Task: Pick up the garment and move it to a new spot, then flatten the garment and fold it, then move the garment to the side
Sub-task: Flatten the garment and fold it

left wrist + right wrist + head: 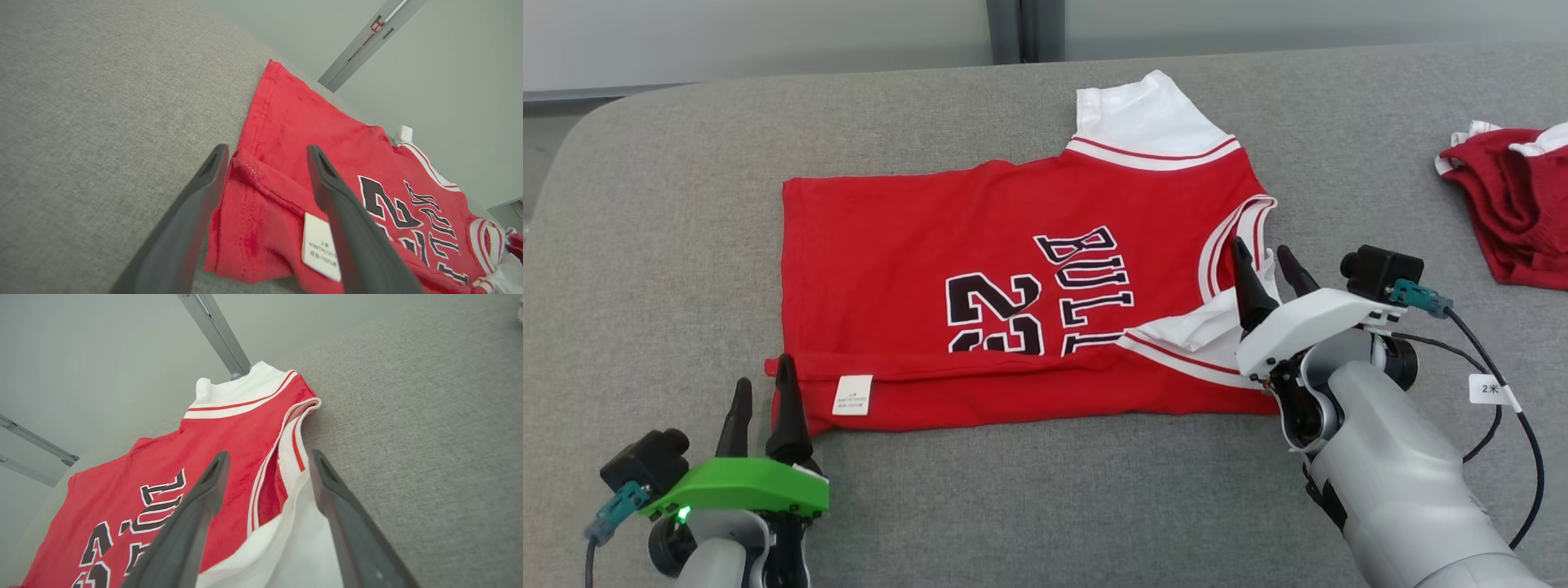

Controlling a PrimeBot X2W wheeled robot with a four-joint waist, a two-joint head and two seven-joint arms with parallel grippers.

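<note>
A red basketball jersey, the garment [980, 269], lies flat on the grey cushion with its near long edge folded up over the black number and letters; a white label [853, 394] shows on that fold. My left gripper [763, 395] stands open at the fold's left corner, with that corner [245, 163] lying between its fingers. My right gripper [1264, 258] is open over the white sleeve and neck trim [286, 465] at the jersey's right end, and the cloth lies loose between the fingers.
A second red and white garment [1515, 196] lies crumpled at the right edge of the cushion [670, 245]. A black cable with a white tag [1494, 389] hangs from the right wrist. Beyond the cushion's far edge a pale wall [768, 33] rises.
</note>
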